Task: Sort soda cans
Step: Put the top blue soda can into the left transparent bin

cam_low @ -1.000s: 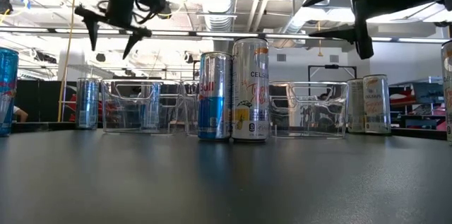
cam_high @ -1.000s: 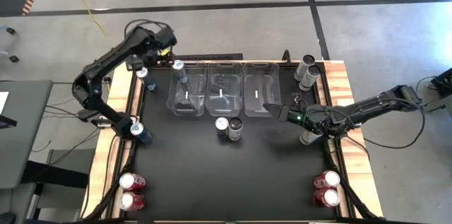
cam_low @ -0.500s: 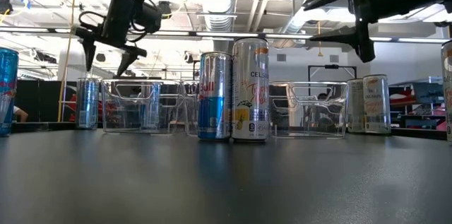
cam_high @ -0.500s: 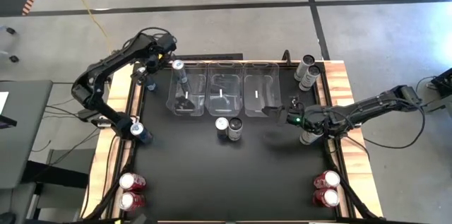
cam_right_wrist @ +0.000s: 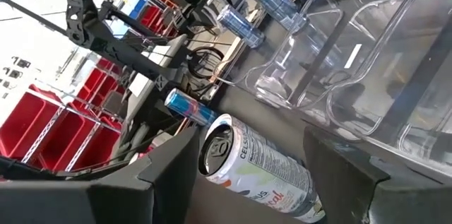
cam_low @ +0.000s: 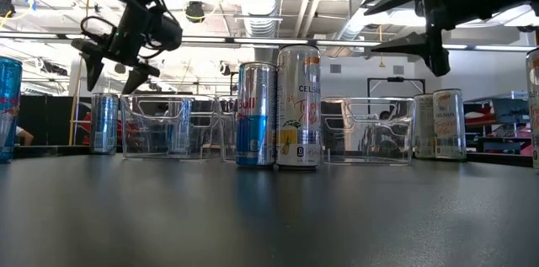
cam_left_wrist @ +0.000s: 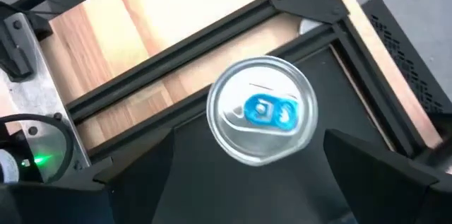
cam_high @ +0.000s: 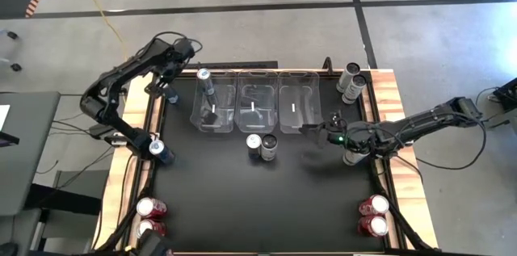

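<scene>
The left gripper [cam_high: 164, 81], fingers spread wide and empty, hovers directly above a blue-silver can [cam_left_wrist: 262, 109] standing at the table's far left edge, beside the clear bins [cam_high: 253, 101]. The right gripper [cam_high: 321, 126], partly open and empty, hangs near the rightmost bin, with two centre cans [cam_high: 261, 146] well apart from it.

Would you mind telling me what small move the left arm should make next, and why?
Probably lower straight down. The left gripper hangs open above the blue-tabbed can at the table's back left corner; in the wrist view the can's top sits between the fingers, so descending should bring them around it. The right gripper waits by the bins.
</scene>
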